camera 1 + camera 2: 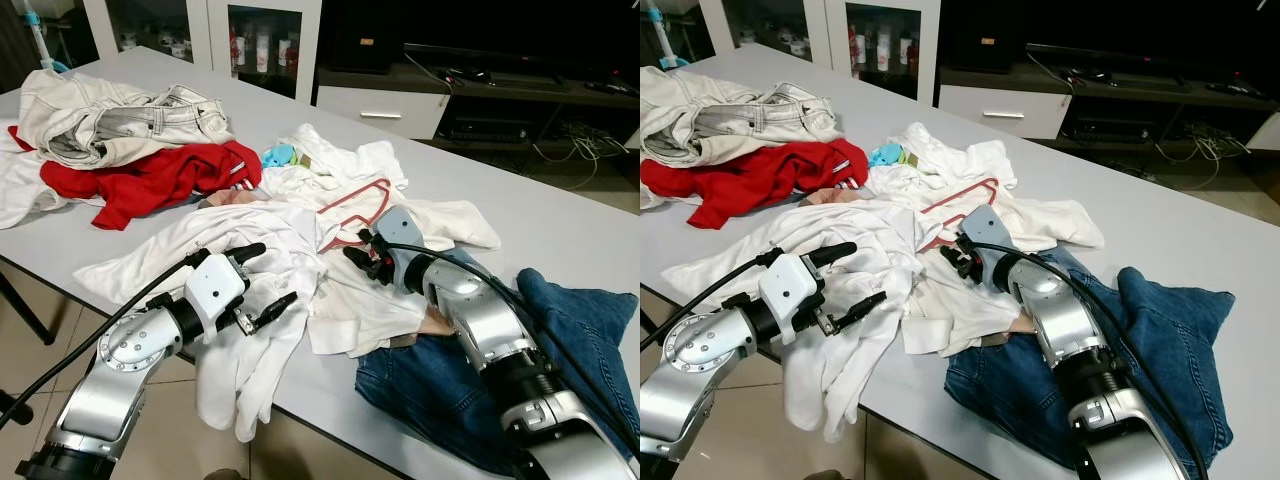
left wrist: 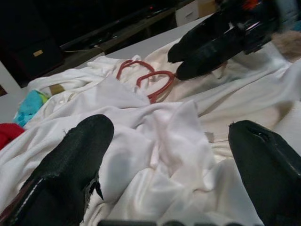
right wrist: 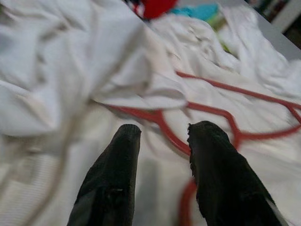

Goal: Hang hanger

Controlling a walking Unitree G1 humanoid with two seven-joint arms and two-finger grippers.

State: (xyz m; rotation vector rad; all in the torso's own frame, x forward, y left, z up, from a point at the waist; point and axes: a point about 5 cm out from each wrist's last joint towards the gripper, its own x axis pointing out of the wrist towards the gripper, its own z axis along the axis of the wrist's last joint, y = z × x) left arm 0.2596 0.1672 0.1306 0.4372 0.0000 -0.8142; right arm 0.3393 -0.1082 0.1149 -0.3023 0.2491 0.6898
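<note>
Your right gripper (image 1: 362, 258) sits low over the pile of white clothes (image 1: 290, 270), its two black fingers (image 3: 214, 160) a little apart and closed on nothing. From the right wrist view you can see the red hanger (image 3: 221, 113) lying flat on the white cloth, with its curved hook end running between the fingertips; whether they touch it you cannot tell, as that view is blurred. Part of the hanger is tucked under a fold of the white cloth.

Your left gripper (image 1: 262, 282) hovers over the near side of the same pile, with its fingers spread wide and holding nothing.

You have the clothes lying on a grey table (image 1: 560, 240). Blue jeans (image 1: 590, 320) lie under your right arm at the near edge. A red garment (image 1: 150, 180) and a pair of cream jeans (image 1: 110, 120) lie at the far left, and a small turquoise item (image 1: 279, 155) lies just behind the white pile.
</note>
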